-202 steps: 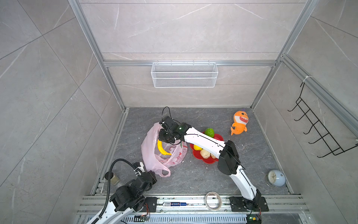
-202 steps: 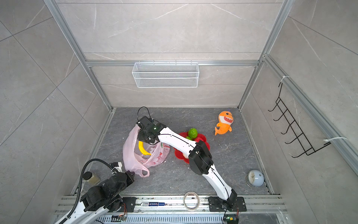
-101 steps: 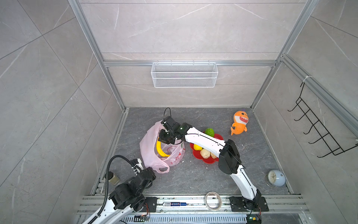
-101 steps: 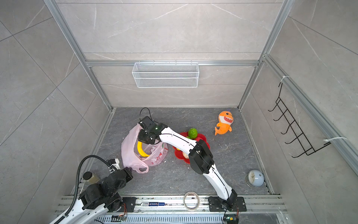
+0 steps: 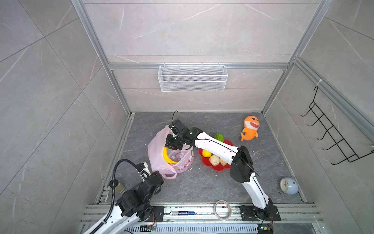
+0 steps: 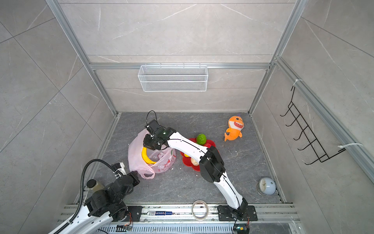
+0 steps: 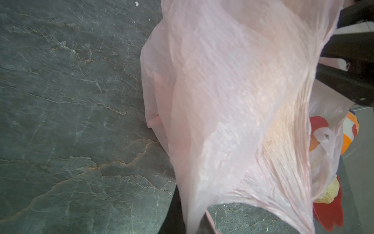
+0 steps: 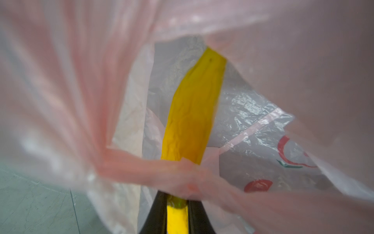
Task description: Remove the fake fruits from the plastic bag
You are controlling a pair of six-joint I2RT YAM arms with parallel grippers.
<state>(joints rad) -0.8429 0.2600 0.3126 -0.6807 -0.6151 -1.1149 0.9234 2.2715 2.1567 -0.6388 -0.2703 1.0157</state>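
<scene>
The banana [image 8: 192, 113] lay inside the plastic bag [image 5: 156, 150], long axis running straight out from the right jaws, clamped narrow on its near end (film draped across); the left jaws pinched the bag's handle.

Banana [image 5: 168, 157] in bag [image 5: 155, 154]; dish [image 5: 218, 168] R.

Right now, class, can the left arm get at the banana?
Probably not: the left hand is shut on a handle of the bag, and the right hand grips the banana inside it.
</scene>
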